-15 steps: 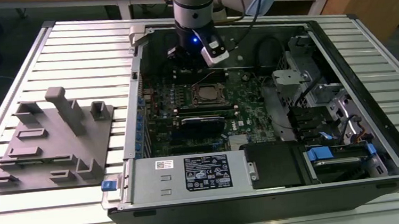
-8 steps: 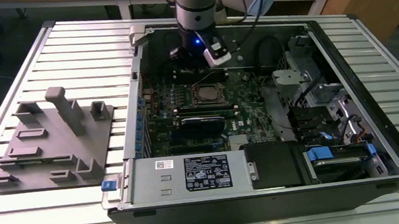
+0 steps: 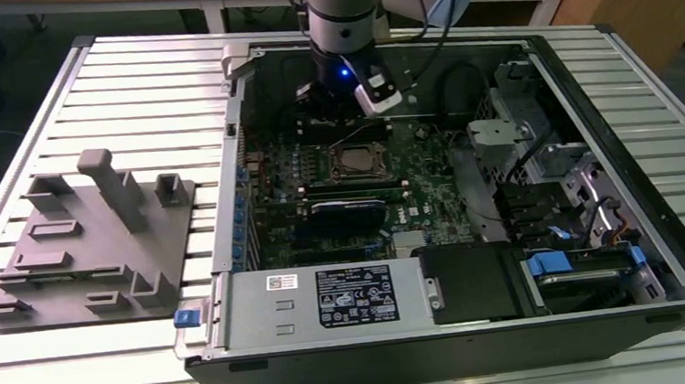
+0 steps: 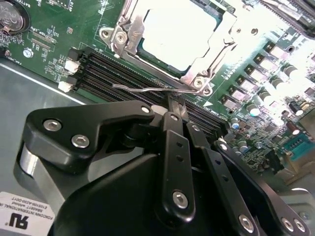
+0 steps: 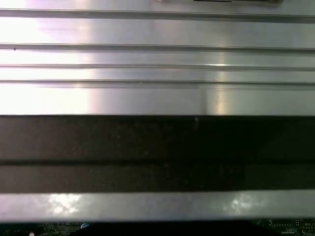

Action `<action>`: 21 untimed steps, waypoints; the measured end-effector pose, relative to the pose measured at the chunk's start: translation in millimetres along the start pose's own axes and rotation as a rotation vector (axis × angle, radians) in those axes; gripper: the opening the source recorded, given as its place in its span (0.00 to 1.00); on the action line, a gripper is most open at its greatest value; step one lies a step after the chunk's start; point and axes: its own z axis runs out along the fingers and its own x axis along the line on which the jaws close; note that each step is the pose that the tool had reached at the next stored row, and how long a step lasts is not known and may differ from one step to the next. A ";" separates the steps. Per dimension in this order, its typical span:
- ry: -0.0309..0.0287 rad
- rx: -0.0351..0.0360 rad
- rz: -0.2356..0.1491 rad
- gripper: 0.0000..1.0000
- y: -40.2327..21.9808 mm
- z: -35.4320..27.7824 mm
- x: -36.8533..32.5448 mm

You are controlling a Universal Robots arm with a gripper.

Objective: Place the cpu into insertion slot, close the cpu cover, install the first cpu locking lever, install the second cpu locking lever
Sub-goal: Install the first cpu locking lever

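The cpu (image 4: pixel 179 29) lies flat in the insertion slot (image 3: pixel 358 159) on the green board, its silver top showing through the window of the cpu cover (image 4: pixel 129 40), which lies down over it. A thin wire locking lever (image 4: pixel 140 90) runs along the socket's edge beside the memory slots. In the second wrist view my gripper (image 4: pixel 174 104) is shut, and its black fingertips (image 4: pixel 171 101) meet partway along the lever, touching it. In the exterior view the gripper (image 3: pixel 354 108) hangs inside the open computer case, just behind the socket.
Black memory slots (image 4: pixel 108 71) lie right beside the lever. A grey fixture plate (image 3: pixel 89 239) sits on the slatted table (image 5: pixel 157 98) at the exterior view's left. The power supply (image 3: pixel 326 299), drive cages (image 3: pixel 562 184) and case wall (image 5: pixel 157 147) ring the board.
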 end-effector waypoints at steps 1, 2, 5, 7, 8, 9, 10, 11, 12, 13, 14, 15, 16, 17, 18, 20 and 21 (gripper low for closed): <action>0.0000 -0.0010 0.000 0.11 0.2 0.2 -0.1; 0.0000 -0.0018 -0.001 0.11 0.4 0.3 -0.2; 0.0002 -0.0031 -0.002 0.11 1.3 0.4 -0.2; 0.0002 -0.0050 -0.002 0.11 1.9 0.6 -0.2; 0.0003 -0.0061 -0.002 0.11 2.2 0.7 -0.2; 0.0003 -0.0071 -0.002 0.11 2.3 0.8 -0.2; 0.0001 -0.0078 -0.002 0.11 2.6 1.2 -0.4; 0.0002 -0.0080 -0.002 0.11 2.8 1.4 -0.8; 0.0004 -0.0080 -0.003 0.11 3.0 1.5 -1.3; 0.0004 -0.0080 -0.003 0.11 3.1 1.6 -1.8; 0.0005 -0.0080 -0.003 0.11 3.0 1.6 -2.0; 0.0005 -0.0079 -0.003 0.11 3.0 1.7 -2.0; 0.0004 -0.0078 -0.003 0.11 3.1 1.7 -2.1; 0.0004 -0.0073 -0.003 0.11 3.1 1.8 -2.1; 0.0004 -0.0069 -0.003 0.11 3.0 1.8 -2.1; 0.0004 -0.0052 -0.003 0.11 2.7 1.8 -2.1; 0.0003 -0.0037 -0.003 0.11 2.5 1.8 -2.1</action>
